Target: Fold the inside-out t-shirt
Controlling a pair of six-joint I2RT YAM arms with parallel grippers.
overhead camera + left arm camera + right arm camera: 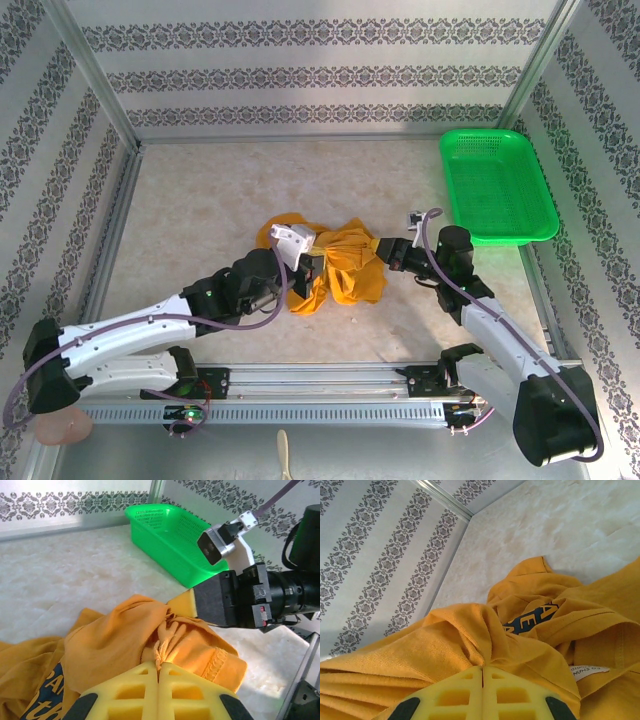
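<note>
Holding, left hand: your left hand is pinched tight on a gathered fold of the inside-out t-shirt; in the left wrist view its yellow fingers meet with puckered cloth caught at their tips.
Holding, right hand: your right hand is clamped on the opposite side of the same bunch; in the right wrist view its fingers sit pressed together with fabric drawn into the seam between them.
Hand spacing: you see the two hands close together, facing each other across the bunch, the right hand's yellow tip touching the cloth just beyond the left one.
T-shirt location: it lies crumpled near the middle of the table, between the two hands, with part of it spread on the surface to the left.
T-shirt detail: a dark navy print shows among the folds, and a small white label lies at the right edge of the right wrist view.
Basket: the green basket sits at the far right of the table, apart from the t-shirt.
</note>
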